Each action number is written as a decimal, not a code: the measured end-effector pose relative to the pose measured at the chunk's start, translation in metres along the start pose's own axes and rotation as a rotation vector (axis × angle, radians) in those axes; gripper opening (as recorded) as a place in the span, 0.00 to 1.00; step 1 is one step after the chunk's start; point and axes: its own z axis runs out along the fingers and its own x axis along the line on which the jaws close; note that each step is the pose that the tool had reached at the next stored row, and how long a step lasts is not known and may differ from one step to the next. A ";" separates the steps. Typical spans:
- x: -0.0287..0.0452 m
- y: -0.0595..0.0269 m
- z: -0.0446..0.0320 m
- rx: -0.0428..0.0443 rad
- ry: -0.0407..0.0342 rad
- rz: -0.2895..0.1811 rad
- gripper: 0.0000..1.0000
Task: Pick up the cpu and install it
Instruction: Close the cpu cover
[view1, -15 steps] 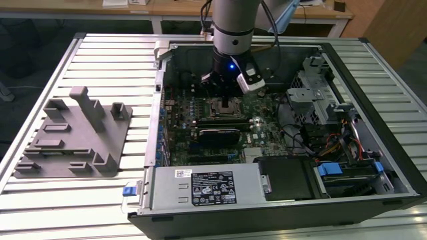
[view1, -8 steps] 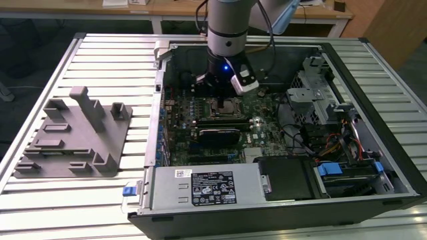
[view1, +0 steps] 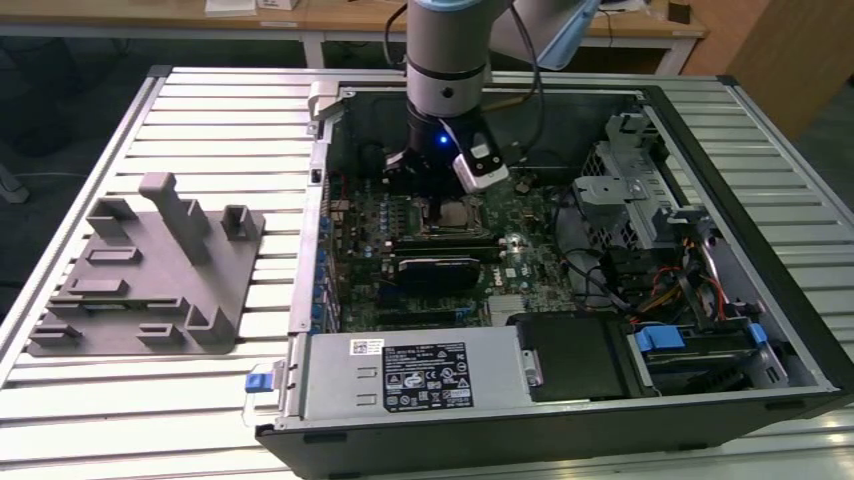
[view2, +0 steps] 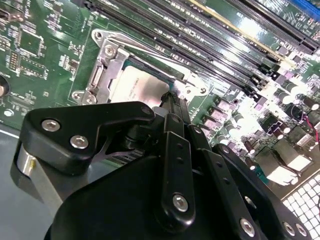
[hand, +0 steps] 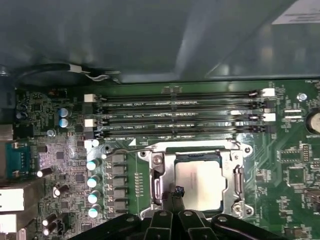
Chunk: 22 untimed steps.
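Note:
The cpu (hand: 197, 181), a silver square chip, lies flat inside the black socket with its metal frame (hand: 157, 176) on the green motherboard. It also shows in the second wrist view, cpu (view2: 136, 88), and in the exterior view, cpu (view1: 461, 212). My gripper (hand: 177, 193) hangs just above the chip's edge on the frame side. Its black fingers are pressed together with nothing between them, gripper (view2: 172, 101). In the exterior view the gripper (view1: 438, 196) reaches down into the open computer case.
A grey plastic tray (view1: 147, 270) with upright posts sits on the slatted table at the exterior view's left. Memory slots (hand: 175, 112) run beside the socket. The case holds a power supply (view1: 400, 375), a drive cage (view1: 641, 190) and loose cables (view1: 667, 290).

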 end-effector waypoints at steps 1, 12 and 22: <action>0.0006 -0.0001 0.0006 -0.0036 0.0003 -0.002 0.11; 0.0044 -0.0003 0.0088 -0.0132 0.0009 -0.015 0.11; 0.0058 -0.0005 0.0128 -0.0145 0.0012 -0.019 0.11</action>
